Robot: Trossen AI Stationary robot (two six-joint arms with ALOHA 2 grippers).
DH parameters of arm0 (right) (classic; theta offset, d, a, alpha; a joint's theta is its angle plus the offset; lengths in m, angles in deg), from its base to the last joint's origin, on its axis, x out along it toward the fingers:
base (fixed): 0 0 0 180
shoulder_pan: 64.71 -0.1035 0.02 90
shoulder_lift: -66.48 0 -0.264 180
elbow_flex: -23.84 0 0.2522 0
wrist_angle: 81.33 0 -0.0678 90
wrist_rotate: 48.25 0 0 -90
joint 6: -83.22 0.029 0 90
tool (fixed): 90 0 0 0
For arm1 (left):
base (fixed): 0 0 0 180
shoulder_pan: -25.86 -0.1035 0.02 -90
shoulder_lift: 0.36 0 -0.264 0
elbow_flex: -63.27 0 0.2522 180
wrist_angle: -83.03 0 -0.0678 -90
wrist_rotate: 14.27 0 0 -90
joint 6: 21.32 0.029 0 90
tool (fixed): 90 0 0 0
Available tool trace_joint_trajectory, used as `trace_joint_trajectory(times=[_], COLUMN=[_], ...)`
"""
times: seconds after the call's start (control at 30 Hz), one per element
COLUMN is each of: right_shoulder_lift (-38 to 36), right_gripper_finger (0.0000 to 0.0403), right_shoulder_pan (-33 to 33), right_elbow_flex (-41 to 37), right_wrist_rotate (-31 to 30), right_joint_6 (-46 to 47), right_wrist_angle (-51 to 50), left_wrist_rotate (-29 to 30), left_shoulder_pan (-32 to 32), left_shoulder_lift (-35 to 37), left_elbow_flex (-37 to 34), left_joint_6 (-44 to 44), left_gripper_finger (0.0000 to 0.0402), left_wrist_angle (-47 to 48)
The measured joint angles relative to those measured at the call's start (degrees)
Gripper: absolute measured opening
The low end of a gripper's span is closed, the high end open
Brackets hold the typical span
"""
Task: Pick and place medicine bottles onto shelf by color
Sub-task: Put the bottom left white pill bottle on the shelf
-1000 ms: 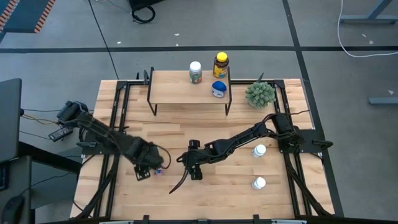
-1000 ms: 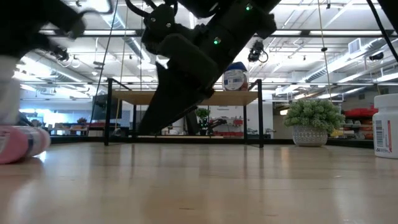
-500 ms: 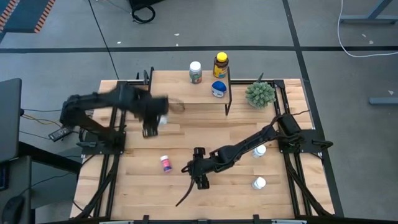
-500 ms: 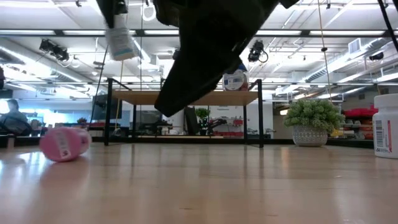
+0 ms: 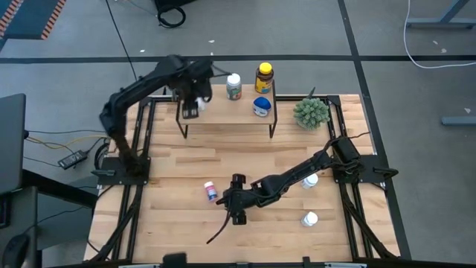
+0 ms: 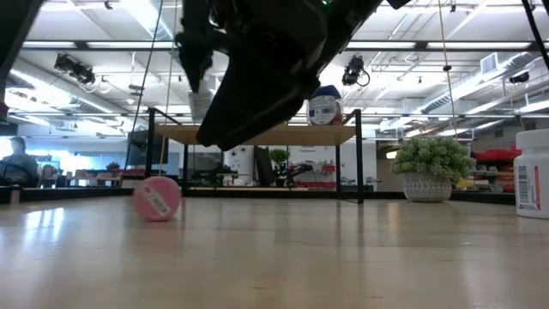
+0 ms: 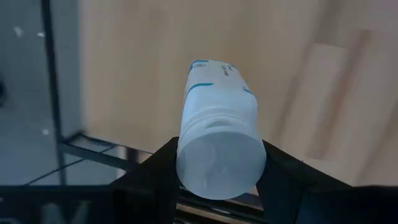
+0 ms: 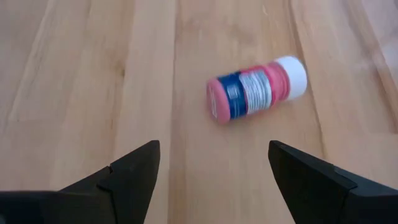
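The left gripper (image 7: 217, 186), clamped round a white plastic bottle with teal label (image 7: 217, 134), holds it above the light-wood shelf (image 5: 223, 112); the right gripper (image 8: 214, 171), fingers apart, faces a toppled pink-labelled bottle (image 8: 256, 88), probably light and prone to rolling, best pinched across its body.

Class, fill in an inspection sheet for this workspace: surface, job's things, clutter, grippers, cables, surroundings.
Surface: wooden table.
Job's things: shelf holds three bottles; pink bottle lies on its side; two white bottles stand at right.
Clutter: plant.
Grippers: left gripper over the shelf's left end, shut on a white bottle; right gripper open beside the pink bottle.
Cables: black cable on floor.
Surroundings: grey floor.
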Motion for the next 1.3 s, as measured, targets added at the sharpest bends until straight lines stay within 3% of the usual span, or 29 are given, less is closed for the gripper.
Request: trace_joint_trajectory(times=[0.17, 0.43, 0.83, 1.0, 1.3], right_shoulder_lift=[0.02, 0.02, 0.04, 0.07, 0.07], right_gripper_finger=[0.0308, 0.0308, 0.0308, 0.0308, 0.0308], right_shoulder_pan=[0.1, 0.0, -1.31, -1.25, -1.23], right_elbow_flex=[0.0, 0.0, -0.01, 0.0, 0.0], right_wrist_rotate=[-0.06, 0.0, -0.08, -0.08, -0.11], right_joint_6=[2.25, 2.63, 2.03, 1.54, 1.49], right_wrist_angle=[-0.23, -0.31, -0.5, -0.5, -0.5], left_wrist_rotate=[-1.24, 1.51, -0.53, -4.17, -4.38], left_shoulder_pan=[-3.69, -5.91, -6.24, -6.1, -6.07], left_shoulder_lift=[-6.15, -14.01, -16.06, -16.04, -16.04], left_elbow_flex=[9.69, 20.57, 20.85, 20.85, 20.85], left_joint_6=[1.32, 1.11, 3.03, 3.64, 4.37], left_gripper_finger=[0.0172, 0.0172, 0.0174, 0.0174, 0.0175], left_wrist_angle=[-4.7, 1.07, 1.15, 1.15, 1.15])
